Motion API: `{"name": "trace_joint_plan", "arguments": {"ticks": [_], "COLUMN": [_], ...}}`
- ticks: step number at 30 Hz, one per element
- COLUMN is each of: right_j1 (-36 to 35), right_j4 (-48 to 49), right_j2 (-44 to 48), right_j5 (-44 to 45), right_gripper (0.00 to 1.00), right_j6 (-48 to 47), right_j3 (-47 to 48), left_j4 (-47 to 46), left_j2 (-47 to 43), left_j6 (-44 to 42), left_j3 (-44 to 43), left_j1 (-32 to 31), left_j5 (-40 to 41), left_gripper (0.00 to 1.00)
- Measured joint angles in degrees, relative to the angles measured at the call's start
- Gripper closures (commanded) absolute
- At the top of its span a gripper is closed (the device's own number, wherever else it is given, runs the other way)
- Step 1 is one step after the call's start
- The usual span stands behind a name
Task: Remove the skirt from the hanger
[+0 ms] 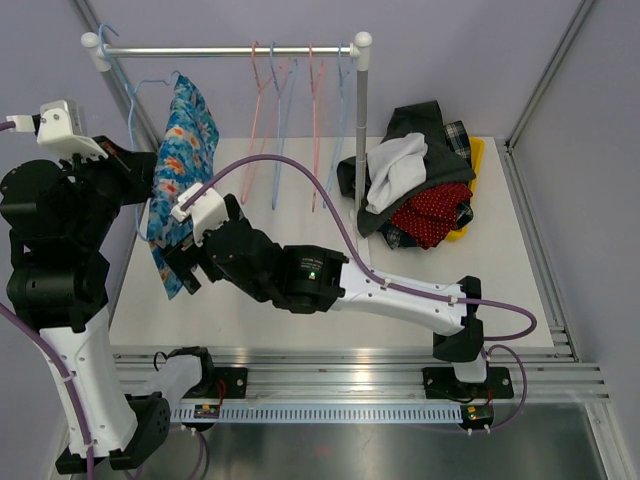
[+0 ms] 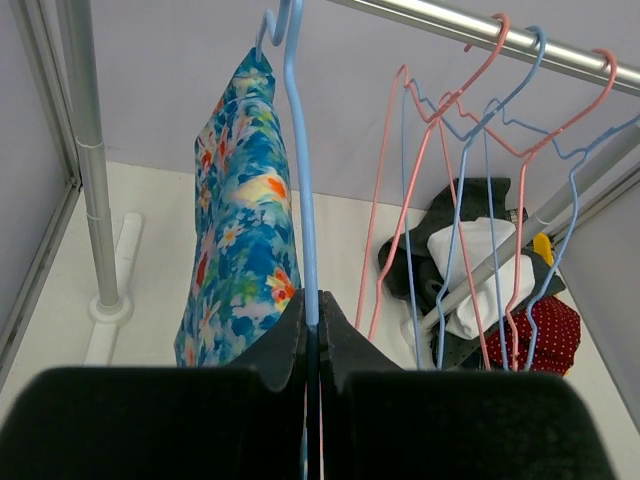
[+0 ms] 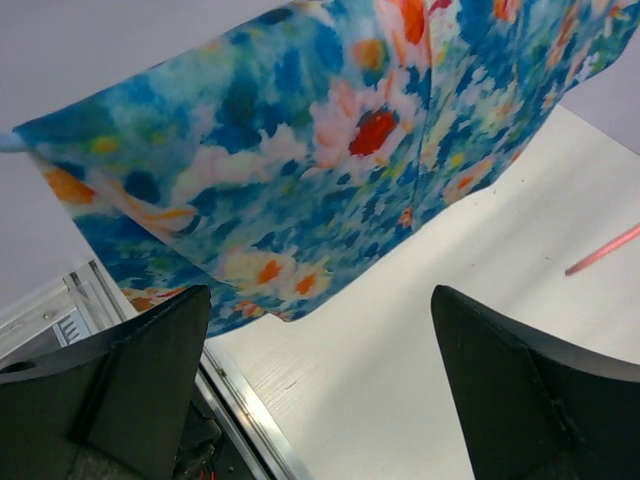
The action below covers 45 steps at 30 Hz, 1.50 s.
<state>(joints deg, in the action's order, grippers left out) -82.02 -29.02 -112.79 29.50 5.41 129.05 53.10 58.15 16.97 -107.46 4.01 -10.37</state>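
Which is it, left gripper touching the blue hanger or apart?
Touching. The left wrist view shows the left gripper closed on the blue hanger, pinching its wire.

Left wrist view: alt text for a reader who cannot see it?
The left gripper is shut on a light-blue hanger carrying a blue floral skirt. Empty pink and blue hangers hang on the rail to the right.

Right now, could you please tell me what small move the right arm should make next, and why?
Probably ease the right hand forward and close it on the floral skirt. Its fingers stand open with the fabric just ahead of them, ungripped, while the left hand is shut on the blue hanger carrying the skirt, which should steady it for a pull.
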Motion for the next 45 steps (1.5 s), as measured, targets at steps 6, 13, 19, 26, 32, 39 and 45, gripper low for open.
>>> {"name": "trace_joint_plan", "arguments": {"ticks": [6,13,19,26,32,39,45], "right_j1": [0.0,0.0,0.0,0.0,-0.2,-0.5,-0.7], "right_j4": [0.0,0.0,0.0,-0.7,-0.7,-0.8,-0.8], "right_j2": [-0.3,-3.0,-4.2,-4.4,-4.4,-4.5,-4.8], "right_j5": [1.9,2.6,2.6,2.5,2.4,2.4,2.5], "right_gripper": [0.01,0.01,0.01,0.01,0.01,0.00,0.01], "right_j6": [-0.1,0.0,0.0,0.9,2.1,2.6,2.8], "right_j3": [0.7,2.4,2.7,3.8,4.0,4.1,4.4], "left_j4": [0.0,-0.1,0.0,0.0,0.0,0.0,0.0], "left_j2": [-0.8,-1.1,-1.2,-1.2,-1.2,-0.9,-0.6], "left_j6": [0.1,0.6,0.6,0.5,0.1,-0.4,-0.6], "left_j3": [0.1,0.2,0.2,0.2,0.2,0.2,0.2], "left_j1": [0.0,-0.2,-0.2,-0.2,-0.2,-0.2,-0.2], "left_j5": [-0.3,-1.0,-1.4,-1.4,-1.4,-1.3,-1.4], "left_gripper": [1.00,1.00,1.00,1.00,1.00,1.00,1.00]}}
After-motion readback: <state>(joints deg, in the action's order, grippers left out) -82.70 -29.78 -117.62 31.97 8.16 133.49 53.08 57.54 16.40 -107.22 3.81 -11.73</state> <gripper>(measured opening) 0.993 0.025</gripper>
